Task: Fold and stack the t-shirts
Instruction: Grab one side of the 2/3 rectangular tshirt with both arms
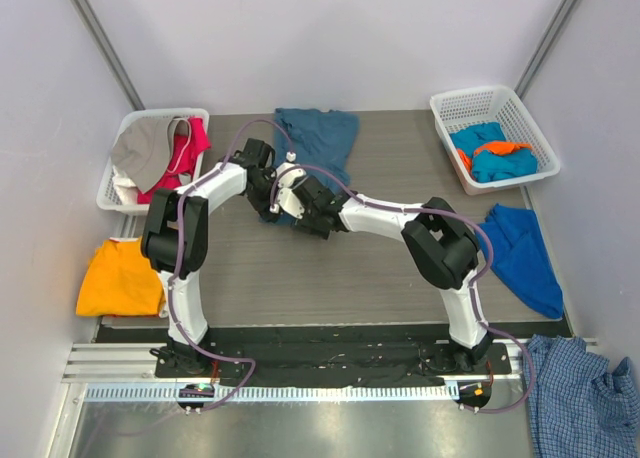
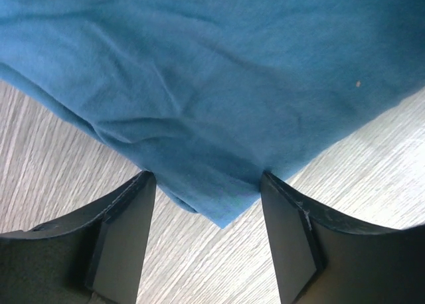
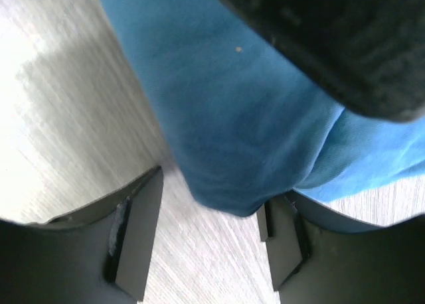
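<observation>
Teal-blue t-shirt (image 1: 318, 138) lies far-centre on the surface (image 1: 300, 278) in my top view. On the left wrist I see the left tool (image 2: 206, 179) spread wide and empty, the shirt corner inside its gap. On the right wrist, the right tool (image 3: 214, 188) is equally spread, straddling the hem, gripping nothing.

Pale lilac walls (image 1: 330, 38) enclose a grey wood-grain table (image 1: 300, 278) fronted by a metal rail (image 1: 110, 362).

The white-and-black left arm (image 1: 178, 233) and right arm (image 1: 440, 246) are bent inward; the black left gripper (image 2: 207, 232) and black right gripper (image 3: 210, 245) are held low, jaws spread.
</observation>
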Robot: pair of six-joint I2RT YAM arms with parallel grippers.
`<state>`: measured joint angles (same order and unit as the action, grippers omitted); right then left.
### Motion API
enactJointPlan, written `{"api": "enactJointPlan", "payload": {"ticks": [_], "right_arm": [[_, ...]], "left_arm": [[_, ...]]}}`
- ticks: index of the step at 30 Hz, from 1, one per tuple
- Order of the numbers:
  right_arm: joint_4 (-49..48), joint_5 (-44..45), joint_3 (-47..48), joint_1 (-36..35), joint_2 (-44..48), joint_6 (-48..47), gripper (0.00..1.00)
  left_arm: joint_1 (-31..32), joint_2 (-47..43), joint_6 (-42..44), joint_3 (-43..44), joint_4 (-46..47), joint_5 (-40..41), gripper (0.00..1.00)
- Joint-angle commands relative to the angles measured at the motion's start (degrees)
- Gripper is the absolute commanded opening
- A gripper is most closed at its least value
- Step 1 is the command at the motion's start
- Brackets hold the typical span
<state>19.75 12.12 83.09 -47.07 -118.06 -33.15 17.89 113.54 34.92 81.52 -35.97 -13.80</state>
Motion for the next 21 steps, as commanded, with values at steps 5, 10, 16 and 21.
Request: {"api": "enactJointPlan", "payload": {"ticks": [5, 10, 16, 21], "right_arm": [[-2.87, 0.27, 3.40, 0.84, -1.12, -0.69, 0.47], [-2.09, 0.36, 2.78, 0.75, -0.42, 0.01, 0.05], [-0.07, -1.65, -1.60, 0.40, 5.11, 1.59, 0.01], [2.66, -3.50, -5.65, -1.00, 9.86, 2.82, 0.01]], "left_arm": [[-0.05, -0.42, 0.77, -0.48, -3.50, -3.42, 0.57], [0.21, -0.16, -0.02, -0.57, -5.51, -4.13, 0.26], [1.97, -3.23, 0.24, -4.77, -7.01, -1.32, 0.00], [4.08, -8.23, -0.64, -8.47, -7.19, 0.61, 0.00]]}}
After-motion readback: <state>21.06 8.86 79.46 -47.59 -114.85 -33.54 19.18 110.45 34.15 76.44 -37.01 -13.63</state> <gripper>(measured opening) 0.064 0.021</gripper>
